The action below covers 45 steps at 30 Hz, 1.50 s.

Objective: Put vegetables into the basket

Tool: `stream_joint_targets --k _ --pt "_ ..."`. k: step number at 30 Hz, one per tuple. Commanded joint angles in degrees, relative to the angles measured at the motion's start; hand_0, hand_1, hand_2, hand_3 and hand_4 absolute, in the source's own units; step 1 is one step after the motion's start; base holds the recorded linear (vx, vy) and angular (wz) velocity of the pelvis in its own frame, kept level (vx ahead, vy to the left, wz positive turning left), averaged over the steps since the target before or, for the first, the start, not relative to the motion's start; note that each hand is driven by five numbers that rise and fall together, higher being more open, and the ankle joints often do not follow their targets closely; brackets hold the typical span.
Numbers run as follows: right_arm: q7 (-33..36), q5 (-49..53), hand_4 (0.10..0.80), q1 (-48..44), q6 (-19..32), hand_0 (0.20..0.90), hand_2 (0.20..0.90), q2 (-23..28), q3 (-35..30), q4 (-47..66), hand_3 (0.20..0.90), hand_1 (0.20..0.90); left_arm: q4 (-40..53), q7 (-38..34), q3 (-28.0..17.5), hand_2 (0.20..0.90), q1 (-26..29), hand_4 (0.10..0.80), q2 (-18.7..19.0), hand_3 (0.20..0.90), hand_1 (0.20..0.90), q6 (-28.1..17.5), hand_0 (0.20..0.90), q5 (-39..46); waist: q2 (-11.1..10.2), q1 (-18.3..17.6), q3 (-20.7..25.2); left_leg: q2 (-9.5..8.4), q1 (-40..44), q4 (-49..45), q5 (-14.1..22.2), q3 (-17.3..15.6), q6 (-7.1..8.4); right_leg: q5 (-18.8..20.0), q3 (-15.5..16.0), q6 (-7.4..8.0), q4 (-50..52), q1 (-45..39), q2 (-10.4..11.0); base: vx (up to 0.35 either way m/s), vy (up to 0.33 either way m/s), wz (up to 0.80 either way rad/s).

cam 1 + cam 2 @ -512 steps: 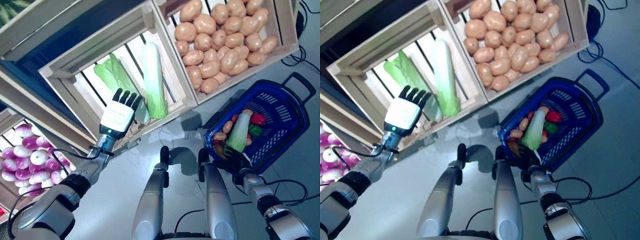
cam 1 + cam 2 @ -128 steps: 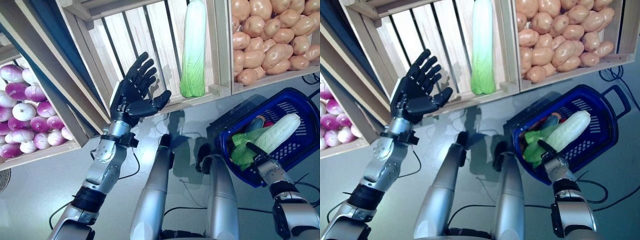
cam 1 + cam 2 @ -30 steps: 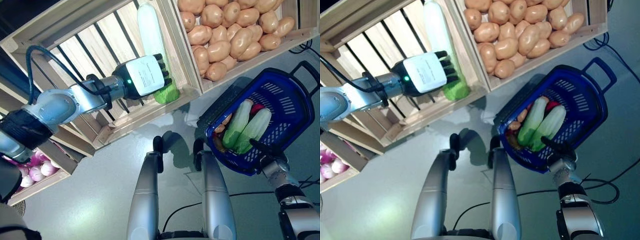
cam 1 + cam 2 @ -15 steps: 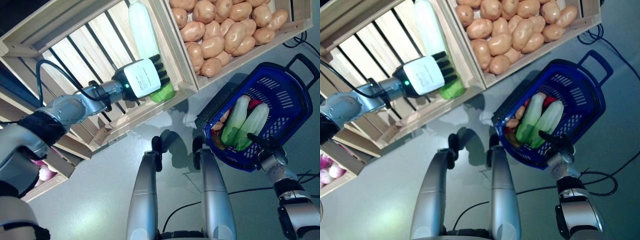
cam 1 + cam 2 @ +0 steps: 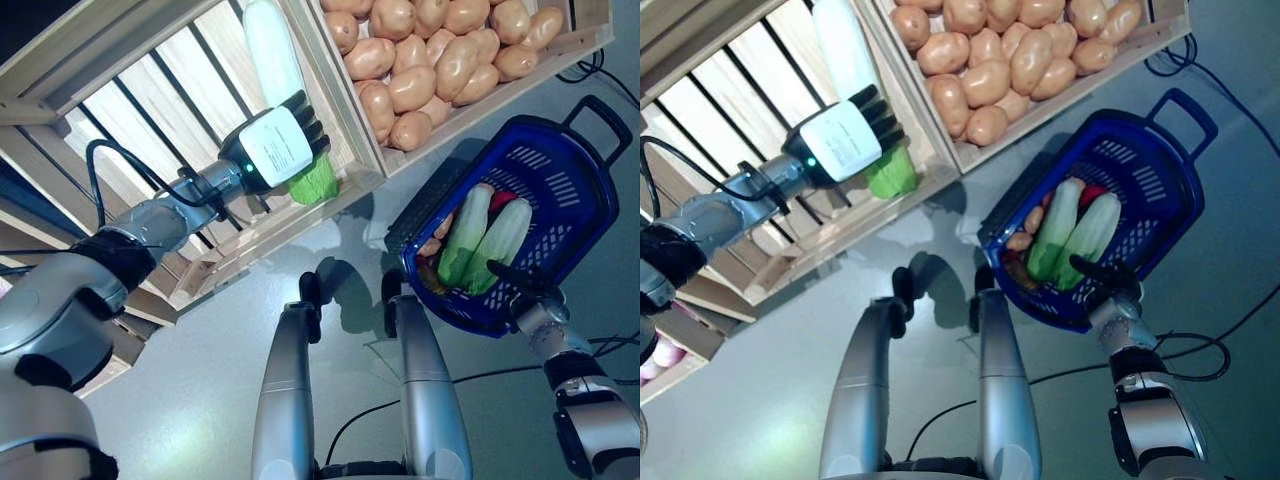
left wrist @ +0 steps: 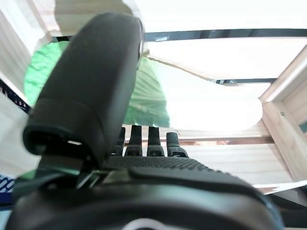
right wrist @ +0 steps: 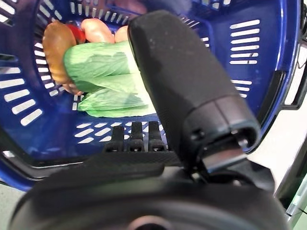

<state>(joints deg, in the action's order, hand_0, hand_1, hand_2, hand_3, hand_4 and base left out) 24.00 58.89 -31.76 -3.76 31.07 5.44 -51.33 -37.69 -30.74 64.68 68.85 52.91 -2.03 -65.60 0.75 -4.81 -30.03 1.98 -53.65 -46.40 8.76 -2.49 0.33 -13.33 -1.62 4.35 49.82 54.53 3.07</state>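
My left robot hand (image 5: 277, 150) is open over the long pale-green cabbage (image 5: 283, 80) near the slatted wooden crate's (image 5: 120, 110) front corner; it might snag the rim. Right robot hand (image 5: 520, 285) is open over the blue plastic basket (image 5: 590, 190).

Grey floor (image 5: 200, 400) — slatted wooden crates (image 5: 200, 90), blue basket (image 5: 570, 170).

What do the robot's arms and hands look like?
The arms are smooth, rounded silver-grey tubes with black bands at the joints. The left hand is dark with black fingers, a white plate on its back and a tiny green light. The right hand is dark too, with a silver wrist.
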Motion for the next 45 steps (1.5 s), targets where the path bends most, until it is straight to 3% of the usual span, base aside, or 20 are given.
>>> stream_joint_targets --k 1,5,12,16,17,18,19,20,21,22,31,33,35,42,45 --pt "4.7 -1.2 0.8 0.2 1.3 0.9 0.9 4.3 0.2 2.2 0.9 0.9 -3.0 -0.4 -8.0 0.9 1.2 0.8 0.3 0.9 0.9 5.1 0.9 1.9 0.1 -0.8 0.2 -1.56 3.6 4.7 1.0 -3.4 -2.25 8.1 3.1 -2.57 -5.8 -3.0 0.0 0.004 0.018 -0.03" --pt "5.0 -1.2 0.8 0.0 1.0 0.9 0.9 4.1 0.4 2.8 0.9 0.9 -4.3 3.0 -7.4 0.9 1.1 0.8 -1.0 0.9 0.9 2.1 0.9 2.7 0.0 -1.0 0.2 -1.53 3.5 4.4 1.2 -3.5 -2.16 8.0 3.0 -2.59 -5.9 -3.0 0.0 0.005 0.008 -0.02" --pt "5.4 0.5 0.8 -0.3 1.3 0.9 0.9 4.2 0.6 2.8 0.9 0.9 -7.0 6.0 -6.2 0.9 1.8 0.8 -2.7 0.9 0.9 4.5 0.9 4.7 -0.3 -1.5 0.2 -1.36 2.8 4.6 1.0 -3.6 -2.18 8.1 2.7 -2.55 -5.9 -2.2 -0.4 -0.004 0.009 -0.04" --pt "4.5 0.3 0.8 -0.4 1.1 0.9 0.9 4.2 0.4 2.5 0.9 0.9 -7.6 8.2 -5.5 0.9 2.6 0.8 -3.2 0.9 0.9 2.5 0.9 3.7 -0.4 -1.6 0.2 -1.37 2.9 5.5 0.5 -3.5 -2.01 8.5 2.9 -2.42 -6.8 -2.4 -0.4 0.0 0.0 0.0" --pt "4.7 0.4 0.8 -0.4 1.1 0.9 0.9 4.1 0.5 2.7 0.9 0.9 -7.8 9.4 -5.4 0.686 2.7 0.657 -3.3 0.686 0.686 1.4 0.686 2.7 -0.4 -1.7 0.2 -1.38 3.0 5.8 0.4 -3.6 -2.03 8.6 2.9 -2.41 -7.1 -2.4 -0.5 0.0 0.0 0.0" --pt "4.7 0.5 0.8 -0.5 1.3 0.9 0.9 4.1 0.6 2.7 0.9 0.9 -8.0 10.7 -5.2 0.566 2.7 0.577 -3.4 0.566 0.566 0.4 0.566 3.6 -0.3 -1.7 0.2 -1.34 3.0 5.8 0.4 -3.6 -2.04 8.6 2.8 -2.4 -7.1 -2.4 -0.5 -0.016 -0.012 -0.03" --pt "4.5 1.2 0.8 -0.6 1.4 0.9 0.9 4.2 0.7 2.6 0.9 0.9 -8.1 13.3 -5.1 0.514 2.7 0.543 -3.4 0.514 0.514 0.1 0.514 5.2 -0.3 -1.8 0.2 -1.31 3.1 6.0 0.3 -3.6 -2.0 8.6 2.9 -2.39 -7.3 -2.5 -0.5 0.0 0.0 0.0" --pt "4.4 2.8 0.8 -0.7 1.2 0.9 0.9 4.1 0.7 2.7 0.9 0.9 -8.1 15.6 -4.9 0.401 2.5 0.467 -3.6 0.401 0.401 1.5 0.401 5.4 -0.2 -1.7 0.2 -1.39 3.1 6.3 0.1 -3.5 -1.9 8.7 2.9 -2.37 -7.6 -2.5 -0.5 0.0 0.0 0.0" --pt "4.5 3.1 0.8 -0.7 1.2 0.9 0.9 4.1 0.7 2.7 0.9 0.9 -8.1 16.0 -4.9 0.373 2.4 0.449 -3.6 0.373 0.373 1.6 0.373 5.5 -0.2 -1.8 0.2 -1.4 3.1 6.3 0.1 -3.5 -1.89 8.8 2.8 -2.36 -7.6 -2.5 -0.5 0.0 0.0 0.0" --pt "4.2 3.5 0.8 -0.9 1.2 0.9 0.9 3.8 0.5 1.9 0.9 0.9 -8.3 18.4 -4.7 0.3 2.1 0.4 -4.1 0.3 0.3 3.5 0.3 6.3 -0.2 -1.7 0.2 -1.33 3.3 6.6 0.0 -3.4 -1.84 8.7 2.8 -2.24 -7.7 -2.7 -0.6 0.0 0.0 0.0" --pt "3.4 3.8 0.8 -1.0 2.3 0.9 0.9 3.6 0.5 0.7 0.9 0.9 -8.1 18.2 -4.8 0.3 3.3 0.4 -4.1 0.3 0.3 7.8 0.3 7.3 -0.2 -1.6 0.2 -1.26 3.7 8.4 -1.2 -2.9 -1.49 9.2 3.2 -2.34 -9.7 -3.4 -0.6 -0.007 -0.018 0.0" --pt "2.4 5.7 0.8 -0.7 3.1 0.9 0.9 3.1 -0.2 0.5 0.9 0.9 -8.9 20.2 -5.7 0.3 2.7 0.4 -4.2 0.3 0.3 10.3 0.3 17.5 -0.4 -1.4 0.2 -1.37 4.1 8.8 -1.4 -2.7 -1.34 9.2 3.4 -2.35 -9.9 -4.0 -0.7 0.0 0.0 0.0" --pt "3.0 5.7 0.8 -0.5 3.3 0.9 0.9 2.6 -0.4 0.8 0.9 0.9 -9.5 19.9 -7.2 0.3 1.4 0.4 -4.7 0.3 0.3 12.4 0.3 21.5 -0.6 -1.2 0.2 -1.43 4.5 9.0 -1.5 -2.6 -1.26 9.1 3.6 -2.32 -10.1 -4.4 -0.7 0.0 0.0 0.0" --pt "3.6 4.5 0.8 0.4 4.9 0.9 0.9 1.4 -1.2 2.2 0.9 0.9 -12.4 14.8 -13.1 0.3 -3.5 0.4 -6.0 0.3 0.3 14.0 0.3 30.5 -1.3 -0.7 0.2 -1.25 8.9 12.3 -2.8 -2.5 -0.52 9.3 4.0 -2.46 -13.1 -8.8 -1.1 -0.005 0.011 -0.01" --pt "3.7 3.4 0.8 0.8 5.3 0.9 0.9 0.5 -1.3 2.5 0.9 0.9 -14.4 10.1 -15.3 0.3 -5.0 0.4 -6.5 0.3 0.3 10.7 0.3 31.9 -1.7 -0.4 0.2 -1.43 12.7 15.8 -4.4 -1.9 0.0 10.0 4.1 -2.42 -16.7 -12.9 -1.1 -0.008 0.024 0.07"
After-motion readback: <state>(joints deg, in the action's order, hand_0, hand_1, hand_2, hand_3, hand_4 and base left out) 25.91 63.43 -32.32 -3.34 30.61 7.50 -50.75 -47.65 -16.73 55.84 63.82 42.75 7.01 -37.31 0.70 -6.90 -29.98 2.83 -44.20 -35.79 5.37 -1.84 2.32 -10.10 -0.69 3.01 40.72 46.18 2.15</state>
